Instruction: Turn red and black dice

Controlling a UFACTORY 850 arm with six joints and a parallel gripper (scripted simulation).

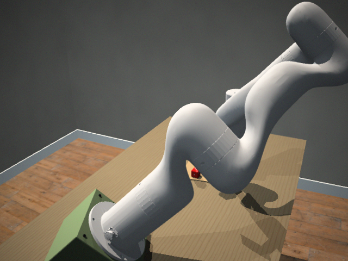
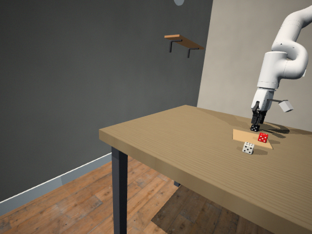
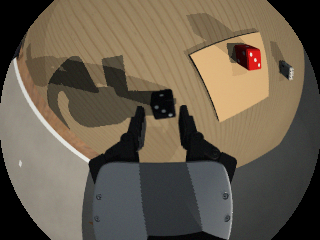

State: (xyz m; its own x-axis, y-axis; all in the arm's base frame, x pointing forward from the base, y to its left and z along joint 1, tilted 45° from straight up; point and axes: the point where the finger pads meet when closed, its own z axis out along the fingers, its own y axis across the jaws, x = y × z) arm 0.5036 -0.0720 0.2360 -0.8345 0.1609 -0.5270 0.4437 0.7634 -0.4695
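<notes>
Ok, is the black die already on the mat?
No, in the wrist view the black die sits on the bare table beside the mat.

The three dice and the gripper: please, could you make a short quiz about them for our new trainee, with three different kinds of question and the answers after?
1. True or false: the gripper is open near the black die.
2. Fill in "on" or "off": the white die is ____ the mat.
3. Which die stands on the mat?
A) black
B) the red die
C) white

Key: 1. true; 2. off; 3. B
</notes>
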